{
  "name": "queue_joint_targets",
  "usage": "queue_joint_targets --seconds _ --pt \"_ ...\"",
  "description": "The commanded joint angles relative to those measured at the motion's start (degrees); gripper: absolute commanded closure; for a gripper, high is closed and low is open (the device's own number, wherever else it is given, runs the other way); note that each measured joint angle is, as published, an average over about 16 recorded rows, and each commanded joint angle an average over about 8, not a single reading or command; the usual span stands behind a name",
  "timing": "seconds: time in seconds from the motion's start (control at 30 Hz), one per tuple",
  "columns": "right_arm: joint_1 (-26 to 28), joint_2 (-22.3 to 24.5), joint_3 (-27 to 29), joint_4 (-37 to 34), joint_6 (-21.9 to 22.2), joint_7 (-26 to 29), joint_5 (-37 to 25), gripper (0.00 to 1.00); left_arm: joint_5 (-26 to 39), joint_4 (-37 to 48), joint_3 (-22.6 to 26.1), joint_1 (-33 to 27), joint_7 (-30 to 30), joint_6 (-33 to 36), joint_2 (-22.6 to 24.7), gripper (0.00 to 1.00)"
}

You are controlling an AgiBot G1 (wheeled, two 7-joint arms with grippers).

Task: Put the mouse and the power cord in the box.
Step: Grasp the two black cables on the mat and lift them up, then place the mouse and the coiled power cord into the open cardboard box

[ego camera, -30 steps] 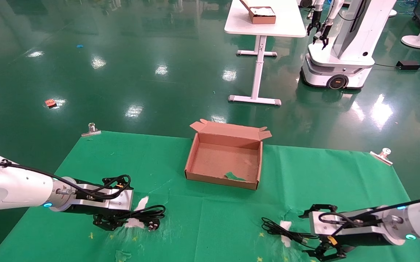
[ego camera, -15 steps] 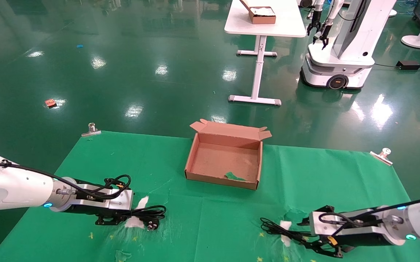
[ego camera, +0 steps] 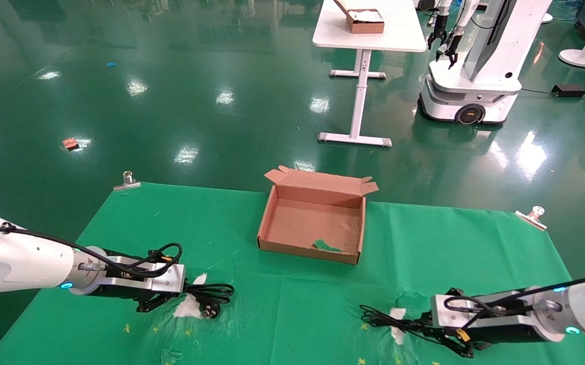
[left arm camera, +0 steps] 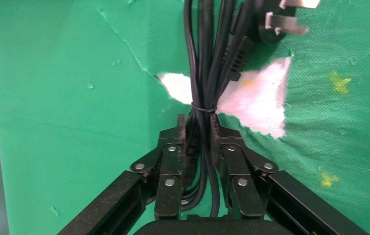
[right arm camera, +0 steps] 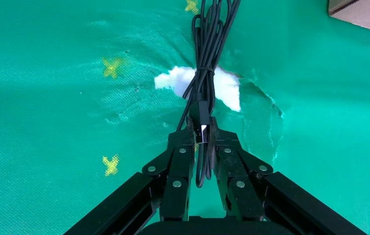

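Note:
The power cord [ego camera: 213, 294] lies as a tied black bundle at the table's front left, its three-prong plug [left arm camera: 281, 22] on a torn white patch. My left gripper [left arm camera: 197, 122] is shut on the bundle just behind its tie [ego camera: 190, 292]. At the front right, my right gripper [right arm camera: 201, 125] is shut on the thin bundled mouse cable [right arm camera: 210, 39], right at its USB plug [right arm camera: 202, 115]; this cable [ego camera: 379, 317] stretches left of the gripper [ego camera: 418, 324]. The mouse body is out of view. The open brown box [ego camera: 307, 249] sits at mid-table, holding only a green scrap.
White tears in the green cloth [ego camera: 191, 304] [ego camera: 398, 324] lie under both cables. Metal clips [ego camera: 127, 180] [ego camera: 533, 215] pin the cloth's far corners. Beyond stand a white table with another box [ego camera: 366, 23] and a second robot [ego camera: 475, 61].
Both grippers were open a second ago and have closed, the left on the power cord bundle, the right on the mouse cable. Both wrists dropped slightly lower.

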Motion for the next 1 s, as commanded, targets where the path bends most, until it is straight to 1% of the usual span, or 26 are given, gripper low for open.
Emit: queue_joint_targets --seconds 0.03,0.2,0.33,0.53,0.67,0.83,0.9,1.0 --pt "0.0 0.0 0.0 0.0 0.0 0.0 0.0 1.0 0.0 0.0 0.0 0.0 0.0 0.0 0.0 1.0" --pt "0.2 0.4 0.3 -0.1 -0.5 0.2 0.4 1.0 -0.3 0.4 -0.2 -0.4 -0.7 0.5 -0.3 1.0" --pt "1.2 1.9 1.1 -0.2 -2.1 0.8 1.6 1.0 -1.3 1.4 -0.9 -1.9 -2.6 2.4 -1.5 1.0" --pt "4.6 5.8 2.6 0.5 -5.8 2.3 3.7 1.0 -5.3 3.3 -3.7 -6.4 -7.6 6.6 -4.2 1.0" --pt "7.5 8.3 3.5 1.7 -7.3 3.7 4.8 1.0 -8.2 4.3 -5.7 -9.5 -11.5 9.0 -5.0 1.0" --pt "11.7 10.1 4.1 4.5 -7.1 6.3 5.5 1.0 -11.2 5.0 -7.8 -13.4 -16.2 10.1 -3.9 1.0" --pt "13.3 9.9 4.3 5.8 -6.3 7.6 5.6 1.0 -12.4 4.9 -8.6 -14.8 -17.8 9.7 -2.7 1.0" --pt "15.5 8.4 4.4 7.7 -4.5 9.4 5.6 1.0 -14.2 4.3 -9.8 -16.8 -19.9 7.8 -0.1 1.0"
